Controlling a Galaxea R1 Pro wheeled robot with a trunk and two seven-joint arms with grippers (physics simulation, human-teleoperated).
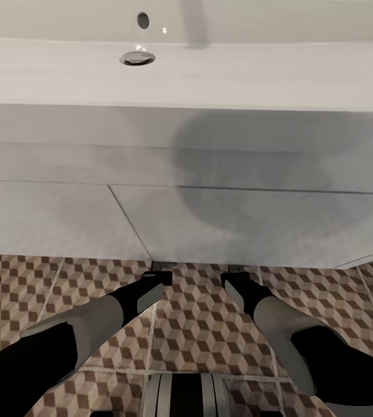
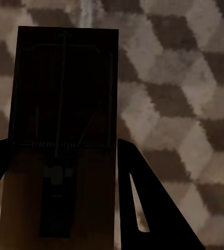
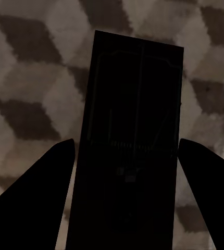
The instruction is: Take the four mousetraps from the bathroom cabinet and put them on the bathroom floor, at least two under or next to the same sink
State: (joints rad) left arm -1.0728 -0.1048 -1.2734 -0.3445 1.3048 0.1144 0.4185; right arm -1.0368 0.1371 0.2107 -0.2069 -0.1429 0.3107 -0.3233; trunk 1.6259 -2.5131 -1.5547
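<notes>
Both arms reach down under the front edge of the white sink [image 1: 186, 220], close above the bathroom floor [image 1: 198, 324]. In the left wrist view, a dark-brown mousetrap [image 2: 65, 94] with thin wire parts sits lengthwise between the fingers of my left gripper [image 2: 65, 143], which press on its two long edges. My right gripper [image 3: 126, 143] holds a second mousetrap [image 3: 135, 94] the same way, over the cube-pattern tiles. From the head camera, the left gripper [image 1: 162, 271] and right gripper [image 1: 236, 271] are partly hidden by the vanity's lower edge. The cabinet is in view.
The vanity's flat front panels hang low over the tiles and span the whole width. The basin drain [image 1: 137, 57] lies at the back left. My own base [image 1: 186, 394] shows at the bottom centre. Open tiled floor lies between and beside the arms.
</notes>
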